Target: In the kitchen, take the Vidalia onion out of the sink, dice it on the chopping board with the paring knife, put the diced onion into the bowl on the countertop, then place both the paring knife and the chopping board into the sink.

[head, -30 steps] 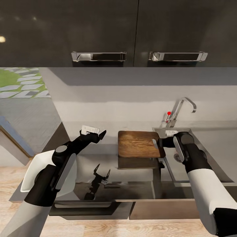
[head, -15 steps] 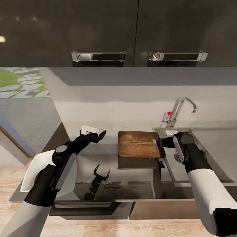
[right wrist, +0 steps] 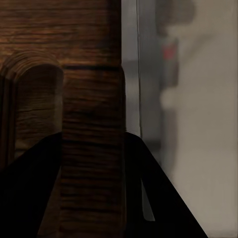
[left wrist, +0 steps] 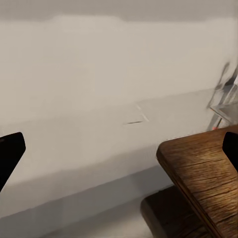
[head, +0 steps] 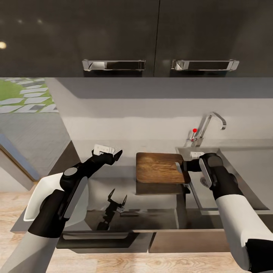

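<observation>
Above countertop [head: 113,189] | chopping board [head: 159,167] level | right end effector [head: 182,167] clamps handle end

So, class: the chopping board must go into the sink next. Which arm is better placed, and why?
The right. Its right gripper already clamps the chopping board at the edge beside the sink. The left gripper hangs open over the countertop, on the board's far side.

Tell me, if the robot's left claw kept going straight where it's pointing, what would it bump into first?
Probably the pale back wall behind the counter. The left gripper is open, pointing that way. The wooden board sits off to one side, so likely missed, though depth is hard to judge.
</observation>
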Controlling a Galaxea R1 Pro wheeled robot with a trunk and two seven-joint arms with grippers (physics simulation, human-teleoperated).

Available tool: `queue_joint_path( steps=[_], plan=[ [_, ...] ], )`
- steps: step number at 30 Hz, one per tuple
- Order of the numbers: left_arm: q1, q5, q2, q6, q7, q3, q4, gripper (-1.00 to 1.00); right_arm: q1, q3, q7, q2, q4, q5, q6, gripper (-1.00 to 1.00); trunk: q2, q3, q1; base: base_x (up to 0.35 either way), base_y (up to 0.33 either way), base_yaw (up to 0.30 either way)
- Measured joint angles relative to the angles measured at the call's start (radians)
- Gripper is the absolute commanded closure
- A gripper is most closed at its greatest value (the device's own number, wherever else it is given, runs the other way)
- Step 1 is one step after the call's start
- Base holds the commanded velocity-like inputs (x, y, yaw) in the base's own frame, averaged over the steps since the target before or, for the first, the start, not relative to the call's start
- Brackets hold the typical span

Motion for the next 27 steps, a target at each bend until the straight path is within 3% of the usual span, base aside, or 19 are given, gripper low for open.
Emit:
queue_joint_path(
  steps=[12, 27],
  plan=[
    [0.0, 0.0, 0.0, 0.0, 0.0, 0.0, 0.0, -1.0, 0.0, -0.001, 0.0, 0.0, 0.005, 0.001, 0.0, 1.0, 0.0, 0.0, 0.0, -0.193, 0.0, 0.0],
    [0.0, 0.0, 0.0, 0.0, 0.0, 0.0, 0.0, -1.0, 0.0, -0.001, 0.0, 0.0, 0.005, -0.001, 0.0, 1.0, 0.0, 0.0, 0.0, -0.016, 0.0, 0.0]
  ],
)
